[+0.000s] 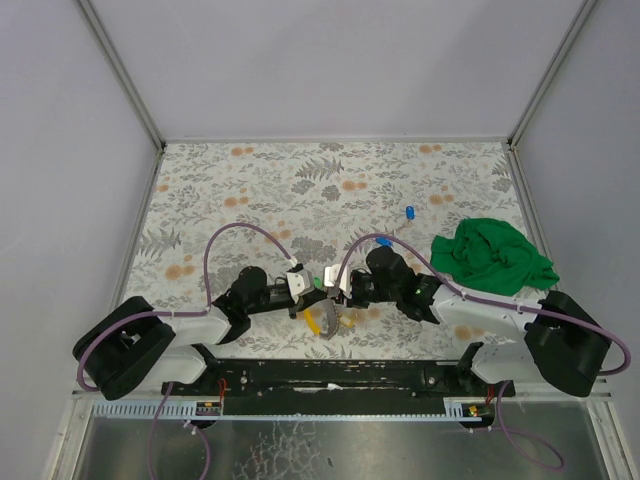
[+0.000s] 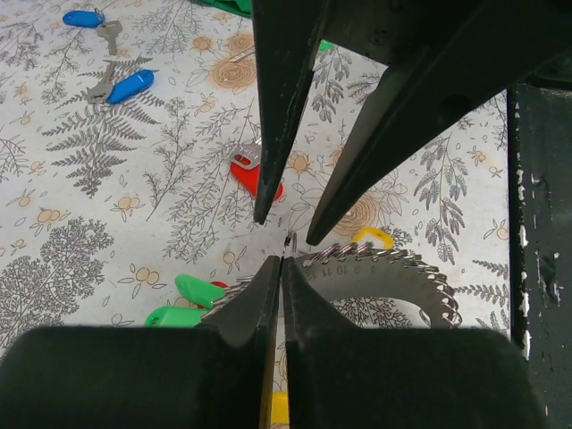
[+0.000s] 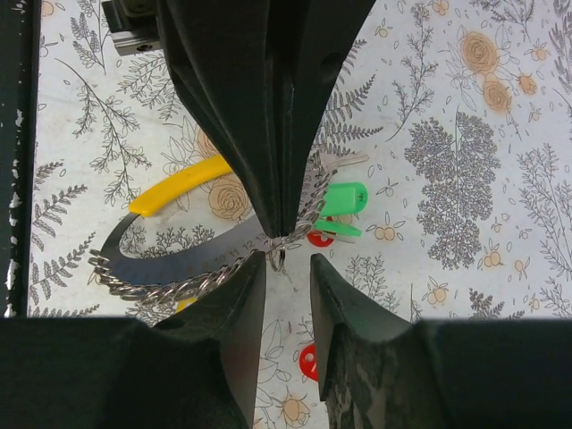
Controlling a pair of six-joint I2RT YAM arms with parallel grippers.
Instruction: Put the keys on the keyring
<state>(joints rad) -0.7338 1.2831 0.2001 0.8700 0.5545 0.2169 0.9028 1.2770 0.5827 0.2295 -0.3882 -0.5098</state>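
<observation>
White walls and slim metal posts close round a worktop covered in a print of grey ferns and orange flowers. A dark rail runs along its near edge. From above, both arms lean inward and meet just beyond that rail. The keyring sits under their tips, too small there to read. A crumpled green cloth lies at the right. Two blue keys lie clear of the tips, one out on the open print and one close beside the right arm's cable.

The wrist views give what the overhead one cannot. The left tool is fully closed, its tips pinching the keyring's rim where a small wire loop sticks out. The ring itself shows as a silvery, twisted, chain-like arc around a grey band, and a yellow tag curves off its far side. The right tool stands partly open, tip to tip with the left one. Nothing is gripped between its fingers, and the loop lies just at the gap.

The left wrist view shows a red key flat on the print, half hidden behind one finger of the right tool, with the blue keys farther off. The right wrist view shows green keys just beside the arc, partly behind it. Whether they hang on the ring I cannot tell.
</observation>
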